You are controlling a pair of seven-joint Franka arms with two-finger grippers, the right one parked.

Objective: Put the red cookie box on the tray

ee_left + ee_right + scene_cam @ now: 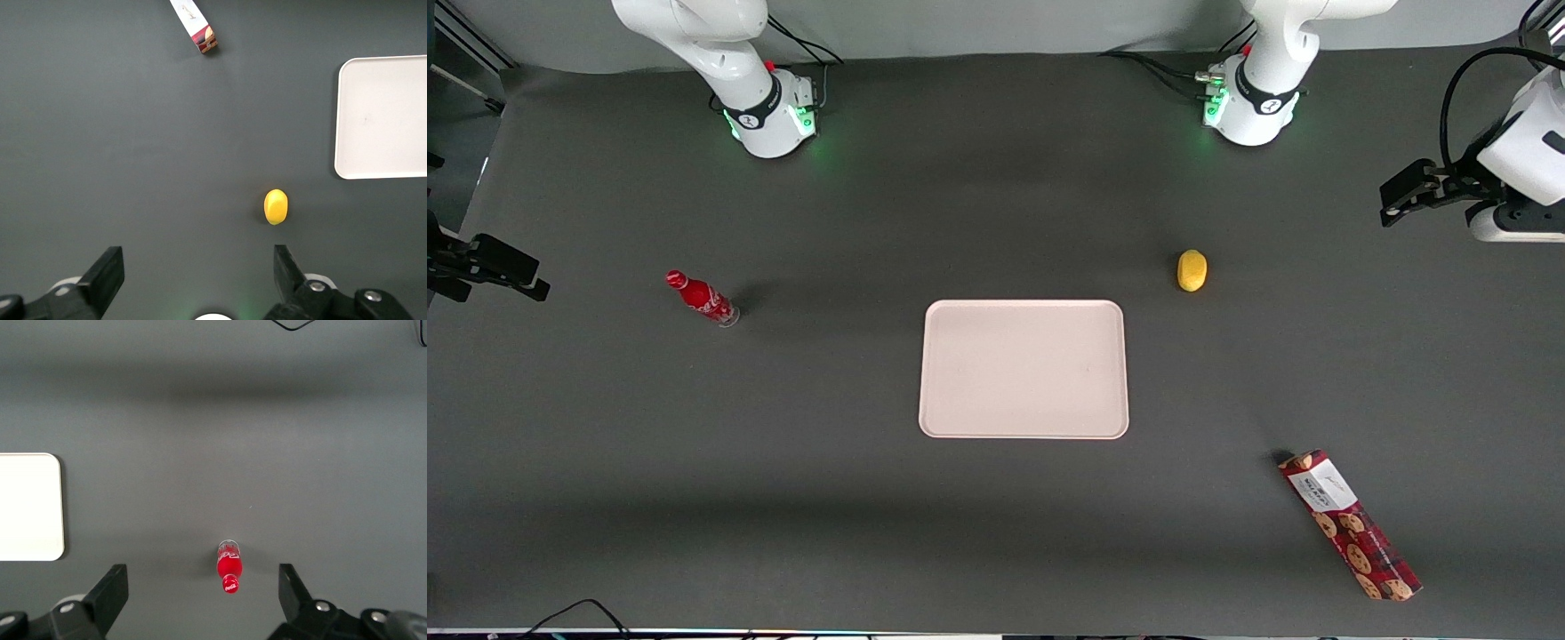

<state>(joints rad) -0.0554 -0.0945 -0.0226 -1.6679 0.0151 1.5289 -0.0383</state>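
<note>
Here the red cookie box (1349, 524) lies flat on the table, well apart from the tray (1024, 369)
The gripper (199, 267) hangs high at the working arm's end, jaws spread wide and holding nothing; a yellow lemon (275, 207) lies on the table under it, near the tray

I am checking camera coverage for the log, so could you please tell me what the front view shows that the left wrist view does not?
Only the front view shows the red soda bottle toward the parked arm's end, the arm bases, and the red cookie box whole. Both views show the hand from above, fingers spread, high over bare table. Both show the tray, holding nothing, the yellow lemon-like object, and the box's end.
</note>
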